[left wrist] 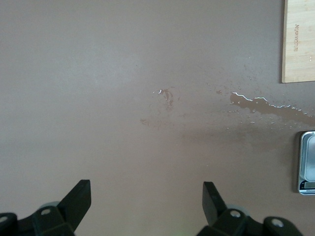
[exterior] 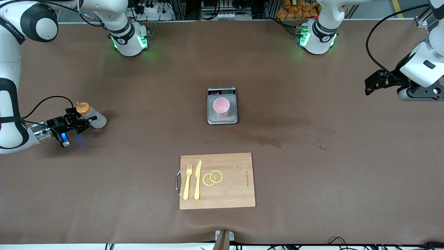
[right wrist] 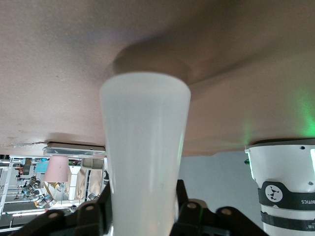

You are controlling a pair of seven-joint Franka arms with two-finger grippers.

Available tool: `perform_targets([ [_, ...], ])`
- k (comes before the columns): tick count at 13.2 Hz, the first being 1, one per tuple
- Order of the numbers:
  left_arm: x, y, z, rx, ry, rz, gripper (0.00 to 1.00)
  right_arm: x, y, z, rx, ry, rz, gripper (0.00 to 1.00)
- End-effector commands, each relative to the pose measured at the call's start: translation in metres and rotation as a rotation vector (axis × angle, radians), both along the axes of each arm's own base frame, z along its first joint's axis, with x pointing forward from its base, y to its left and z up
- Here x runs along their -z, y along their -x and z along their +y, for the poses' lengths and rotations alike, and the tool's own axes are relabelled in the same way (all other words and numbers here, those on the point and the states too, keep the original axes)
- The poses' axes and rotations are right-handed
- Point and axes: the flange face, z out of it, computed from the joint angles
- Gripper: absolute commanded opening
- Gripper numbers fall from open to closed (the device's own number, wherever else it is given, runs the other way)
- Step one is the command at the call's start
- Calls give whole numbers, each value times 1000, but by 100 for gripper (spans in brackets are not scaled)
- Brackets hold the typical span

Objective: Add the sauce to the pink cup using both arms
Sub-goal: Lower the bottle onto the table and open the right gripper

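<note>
A: Biggest first?

B: Brown table [exterior: 312, 166], wet smear near the middle. Bamboo cutting board [exterior: 225, 194] close to the front camera, carrying a yellow fork [exterior: 187, 182], yellow knife [exterior: 197, 180] and two lemon slices [exterior: 212, 177].

A: Then the arms?

B: Right arm [exterior: 8, 86] reaching low at its own end of the table; right gripper [exterior: 81, 121] opening around the sauce [exterior: 91, 115], down by the tabletop, orange cap [exterior: 82, 108] tipped toward the robots' bases. Seen close in the right wrist view: whitish bottle body [right wrist: 145, 157] between black fingers. Left gripper [exterior: 376, 81] raised over bare table at the left arm's end, waiting, released, jaws spread wide in the left wrist view, nothing between them.

A: And the target?

B: Grey scale [exterior: 222, 106] mid-table; pink cup [exterior: 221, 107] upright on its plate, well apart from the bottle.

A: Progress?

B: Late, probably. Bottle being released, apparently capped. Left to do: let go of the bottle fully, back away. No sauce visible in the cup.
</note>
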Motion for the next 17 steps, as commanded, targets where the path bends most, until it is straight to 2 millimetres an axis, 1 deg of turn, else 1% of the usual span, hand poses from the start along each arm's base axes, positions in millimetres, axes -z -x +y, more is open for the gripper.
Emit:
perform_targets([
  [1,-2,3,-2,-4,11,2,100,-7,-4,-3,10,-9,-19,70],
  [3,-1,3,-2,-4,11,3,100,-8,-4,-3,13,-6,-13,95],
  [4,-1,3,-2,-4,9,3,100,-13,-6,-2,11,-1,-5,100],
  [5,-1,3,-2,-4,9,3,100,-22,-10,0,13,17,13,100],
  [6,-1,3,-2,-4,11,3,100,-39,-17,-2,24,47,55,100],
  [8,-1,2,-2,-4,11,2,100,-77,-31,-4,17,92,120,100],
  [10,-1,2,-2,-4,11,0,100,-113,-44,3,13,149,171,100],
  [11,-2,3,-2,-4,11,-1,100,-127,-49,7,18,185,204,100],
  [12,-2,3,-2,-4,11,-1,100,-150,-55,18,8,218,222,100],
  [13,-2,3,-1,-5,13,-1,100,-175,-61,28,3,256,215,100],
  [14,-1,2,-1,-5,11,0,100,-207,-68,36,5,293,170,100],
  [16,-1,2,-2,-4,11,-3,100,-266,-78,46,12,340,42,100],
  [17,-1,1,-1,-5,11,-1,100,-290,-85,58,3,362,-16,100],
])
